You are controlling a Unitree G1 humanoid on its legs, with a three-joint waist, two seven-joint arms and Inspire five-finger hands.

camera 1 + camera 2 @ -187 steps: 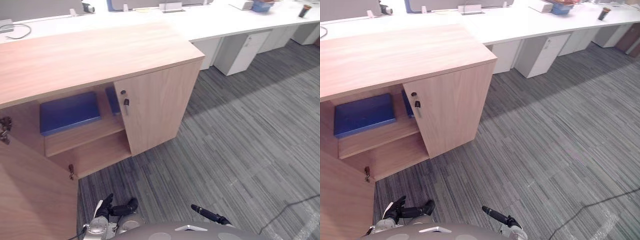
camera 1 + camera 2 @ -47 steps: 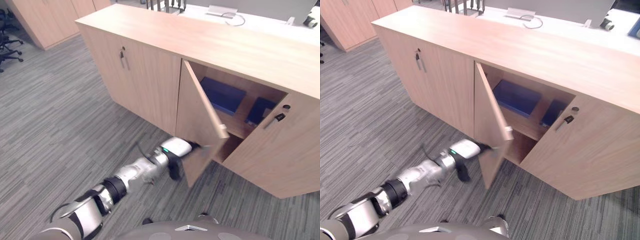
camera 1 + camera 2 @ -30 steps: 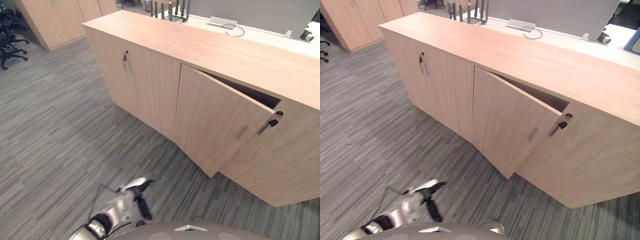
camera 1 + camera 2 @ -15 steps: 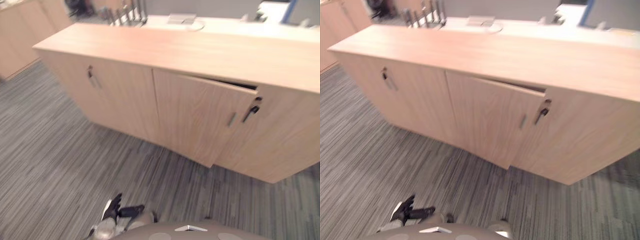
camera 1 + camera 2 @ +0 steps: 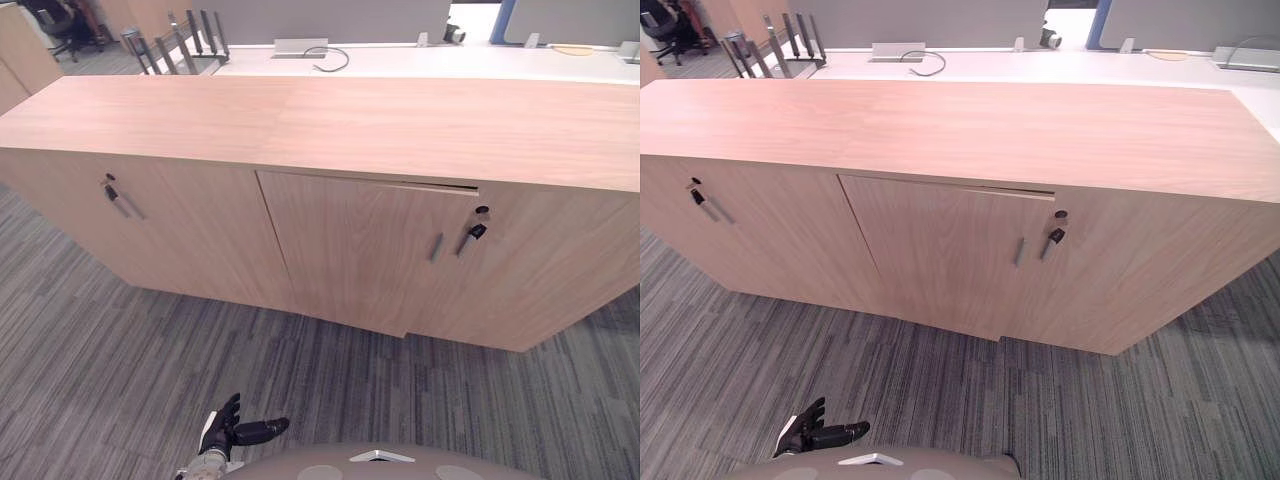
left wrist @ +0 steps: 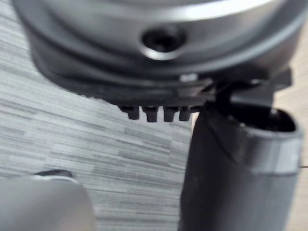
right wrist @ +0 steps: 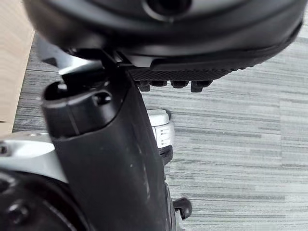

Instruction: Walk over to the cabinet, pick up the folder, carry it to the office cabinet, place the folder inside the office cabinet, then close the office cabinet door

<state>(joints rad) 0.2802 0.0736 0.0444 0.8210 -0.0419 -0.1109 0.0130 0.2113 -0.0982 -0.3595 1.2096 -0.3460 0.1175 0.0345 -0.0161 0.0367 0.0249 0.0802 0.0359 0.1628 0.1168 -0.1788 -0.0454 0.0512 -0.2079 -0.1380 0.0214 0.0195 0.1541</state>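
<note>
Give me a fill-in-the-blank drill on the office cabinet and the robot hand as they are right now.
1. The office cabinet is made of ____.
2. Its middle door is almost fully ____.
3. The left robot hand, fingers spread above the carpet, holds ____.
Missing words: wood; shut; nothing.

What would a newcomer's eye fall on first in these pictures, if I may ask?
The long wooden office cabinet spans the head views, its middle door almost shut, with a thin dark gap along its top edge. A key hangs beside that door, and the left hand hangs open, low over the grey carpet.
</note>
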